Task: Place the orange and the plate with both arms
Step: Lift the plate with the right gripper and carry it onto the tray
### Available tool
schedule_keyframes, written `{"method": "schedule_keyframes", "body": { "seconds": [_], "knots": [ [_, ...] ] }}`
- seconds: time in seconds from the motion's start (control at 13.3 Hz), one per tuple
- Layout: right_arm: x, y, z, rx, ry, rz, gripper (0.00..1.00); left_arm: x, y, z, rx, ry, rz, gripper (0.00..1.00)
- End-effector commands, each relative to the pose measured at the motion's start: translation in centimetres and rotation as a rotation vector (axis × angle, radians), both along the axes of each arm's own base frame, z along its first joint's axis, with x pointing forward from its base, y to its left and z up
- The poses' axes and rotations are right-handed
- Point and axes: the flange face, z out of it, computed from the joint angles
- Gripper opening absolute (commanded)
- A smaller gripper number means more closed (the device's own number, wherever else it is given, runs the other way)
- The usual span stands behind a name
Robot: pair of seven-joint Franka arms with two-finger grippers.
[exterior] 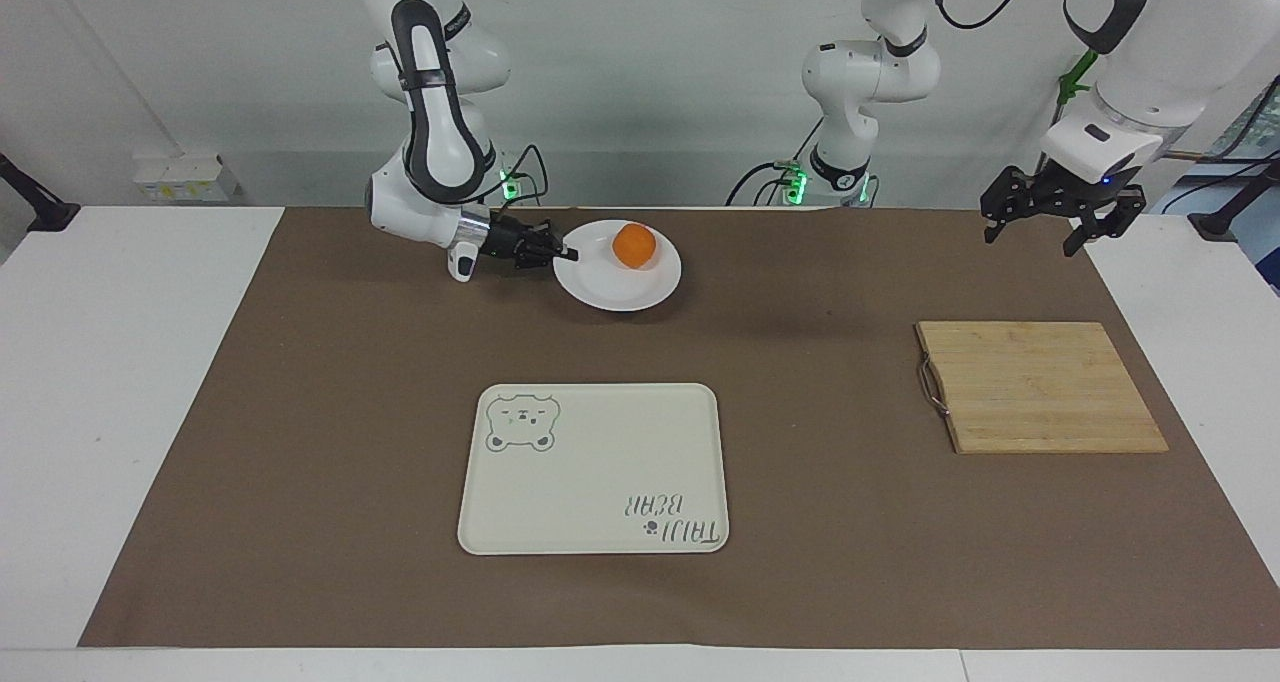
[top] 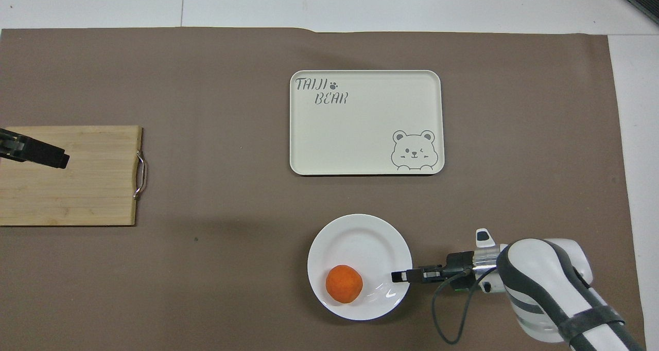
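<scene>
Facing view shows the right pincer pinching the rim of the plate, which looks tilted and just off the desk near the robots' edge. The orange sits in the plate against its rim nearest the robots. I'd say the lift is in hand; next comes a level carry, likely to the tray, lest the fruit roll out. The left pincer, spread, waits near the cutting board.

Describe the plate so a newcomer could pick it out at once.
Start at the big cream bear-print tray mid-table; the plate is nearer the robots than it. The right gripper is shut on its rim. It is round, glossy white, and alone carries the orange, unlike the rectangular tray and the wooden cutting board.
</scene>
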Motion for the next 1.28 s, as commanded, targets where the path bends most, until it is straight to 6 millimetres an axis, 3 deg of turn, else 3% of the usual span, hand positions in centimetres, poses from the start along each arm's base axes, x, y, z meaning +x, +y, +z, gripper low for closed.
{"method": "schedule_keyframes", "body": {
  "seconds": [0.0,0.38,0.6,1.05,1.2],
  "knots": [
    [1.7,0.5,2.5,0.037,0.031,-0.040,0.00,-1.4,-0.1,-0.1,-0.017,0.015,0.009,1.00],
    [5.7,1.3,7.8,-0.012,0.055,-0.052,0.00,-1.4,0.2,0.1,-0.034,0.008,0.015,1.00],
    [10.0,1.6,8.8,-0.052,0.071,-0.066,0.00,-1.2,0.0,0.1,-0.038,0.006,0.012,1.00],
    [18.3,0.0,11.3,-0.114,0.117,-0.137,0.00,-1.3,-0.3,0.3,-0.041,0.007,0.009,1.00],
    [20.9,-0.6,10.7,-0.109,0.120,-0.149,0.00,-1.4,-0.3,0.4,-0.042,0.004,0.009,1.00]
  ]
}}
